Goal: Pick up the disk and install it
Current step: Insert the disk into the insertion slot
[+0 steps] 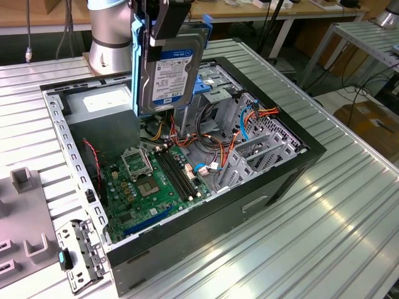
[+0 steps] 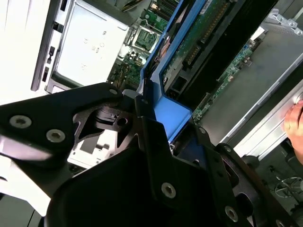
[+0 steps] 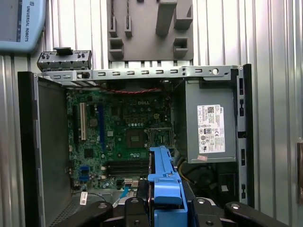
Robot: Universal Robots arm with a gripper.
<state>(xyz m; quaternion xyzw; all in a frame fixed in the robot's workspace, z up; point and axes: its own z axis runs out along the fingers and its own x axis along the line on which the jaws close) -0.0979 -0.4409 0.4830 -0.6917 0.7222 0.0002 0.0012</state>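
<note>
The disk (image 1: 167,70) hangs upright on its edge above the open computer case (image 1: 268,187), label facing the exterior view, with a blue rail (image 1: 136,68) down its side. My gripper (image 1: 163,22) is shut on the disk's upper end. In the first wrist view the blue rail (image 3: 164,182) stands between the black fingers (image 3: 137,210), over the motherboard (image 3: 123,137). In the second wrist view the disk's circuit-board side (image 2: 199,45) runs away from my gripper (image 2: 158,125).
Inside the case sit the motherboard (image 1: 156,180), a grey power-supply box (image 3: 210,125), a metal cage with a blue top (image 1: 215,87) and loose cables (image 1: 206,146). A grey fixture (image 1: 25,180) and a metal bracket (image 1: 81,255) lie at the exterior view's left. A hand (image 2: 296,122) shows beside the case.
</note>
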